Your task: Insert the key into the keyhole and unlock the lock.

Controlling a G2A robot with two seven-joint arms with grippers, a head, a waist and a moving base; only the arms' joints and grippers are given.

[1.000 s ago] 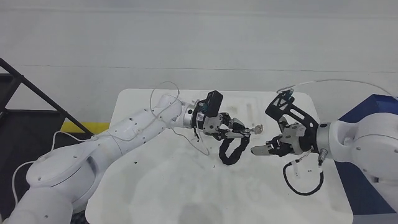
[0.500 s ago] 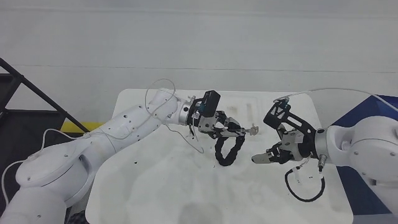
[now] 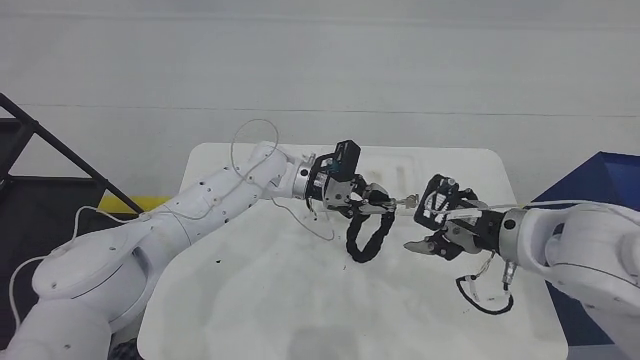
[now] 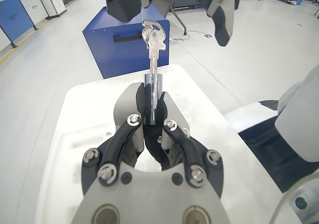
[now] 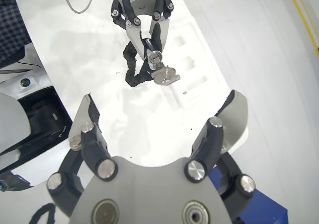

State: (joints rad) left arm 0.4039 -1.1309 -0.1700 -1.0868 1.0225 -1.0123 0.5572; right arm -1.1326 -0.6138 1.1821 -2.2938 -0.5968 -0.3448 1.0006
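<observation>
Two metal grippers face each other above a white table (image 3: 250, 290) with rounded corners. The left gripper (image 4: 152, 100) is clamped on the lock (image 4: 154, 90), a short, shiny chrome cylinder squeezed between its dark pads and grey, plate-like fingers. A black, rope-like cable (image 5: 130, 70) runs from the lock and hangs down in a loop toward the table top. The key (image 4: 154, 38), flat silver metal with a broad, rounded head pierced by a small hole, is seated with its blade in the keyhole at the free end of the cylinder, and its head sticks out toward the other arm. The right gripper (image 5: 160, 100) sits just beyond the key's head with its jaws spread wide, touching neither key nor lock; its fingers (image 4: 122, 3) carry dark pads with a fine cross-hatched grip pattern. On the table beneath the lock lies a white foam tray (image 5: 197, 28) with several rectangular recesses cut into it. Past the right edge of the table stands a blue box-shaped cabinet (image 4: 104, 43) with a dark bar handle.
</observation>
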